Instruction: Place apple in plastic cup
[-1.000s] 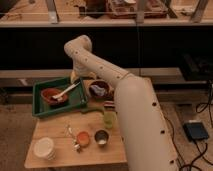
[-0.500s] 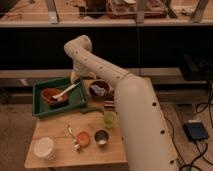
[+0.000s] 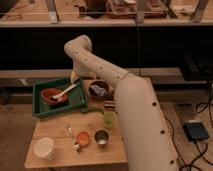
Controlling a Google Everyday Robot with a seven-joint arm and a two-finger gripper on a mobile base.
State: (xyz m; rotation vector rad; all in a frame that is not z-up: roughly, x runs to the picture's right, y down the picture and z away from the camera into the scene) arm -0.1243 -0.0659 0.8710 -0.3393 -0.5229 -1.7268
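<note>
Gripper [image 3: 75, 78] raised at back edge of tabletop, between green tray [image 3: 75, 101] and brown bowl [image 3: 97, 89]; spread or pressed together, cannot tell. Apple [image 3: 83, 138] on tabletop near front edge, mid-width, well apart from gripper. Metal cup [image 3: 101, 137] just right of apple. Plastic cup [image 3: 109, 119] upright behind metal cup, near right edge. White container [image 3: 44, 148] at front-left corner.

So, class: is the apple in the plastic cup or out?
Out. The apple sits on the table beside the metal cup; the plastic cup stands apart. The pincer is near the tray's far corner.
</note>
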